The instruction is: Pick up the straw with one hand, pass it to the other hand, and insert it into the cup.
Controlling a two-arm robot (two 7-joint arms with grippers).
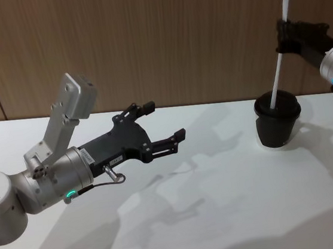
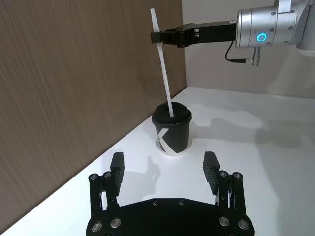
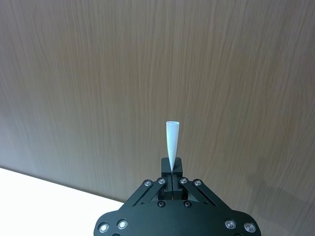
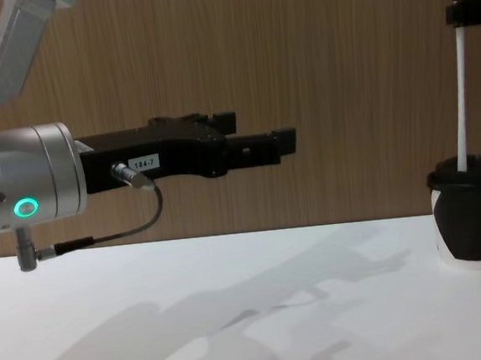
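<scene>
The black lidded cup (image 1: 278,125) stands on the white table at the far right. The white straw (image 1: 279,66) rises nearly upright from the lid, its lower end in the lid's hole (image 2: 171,114). My right gripper (image 1: 285,33) is shut on the straw near its top, well above the cup, and the straw's tip (image 3: 172,142) pokes out past the closed fingers. My left gripper (image 1: 166,121), labelled "184-7", hovers open and empty over the table's left-middle, pointing toward the cup (image 2: 173,132) from a distance. The chest view has the cup (image 4: 472,223) and straw (image 4: 461,85) at the right edge.
A wood-panelled wall (image 1: 174,33) runs close behind the cup along the table's far edge. The white tabletop (image 1: 225,214) stretches bare between my left gripper and the cup and toward the front.
</scene>
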